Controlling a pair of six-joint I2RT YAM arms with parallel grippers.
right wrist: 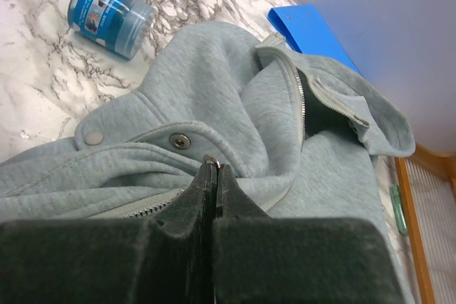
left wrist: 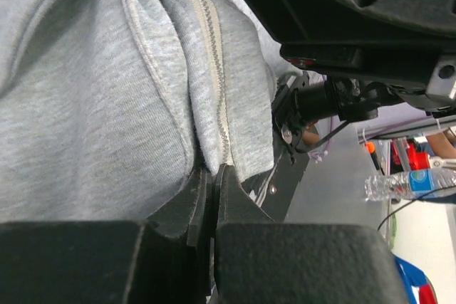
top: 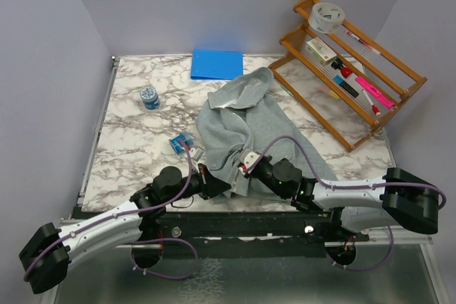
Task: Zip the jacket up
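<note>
Marble table point(top: 128, 140), one jacket point(top: 235, 122), one folder point(top: 216, 64)

Mid-table: jacket point(top: 242, 122); folder point(top: 216, 64) behind it; jar point(top: 149, 97) left; rack point(top: 342, 69) right; left claw point(left wrist: 214, 174), right claw point(right wrist: 214, 167) at near hem.

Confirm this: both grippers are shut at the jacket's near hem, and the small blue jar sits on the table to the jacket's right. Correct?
Not quite. The top view shows the blue jar to the left of the jacket, not the right. The rest holds: left gripper and right gripper are both shut at its near hem.
</note>
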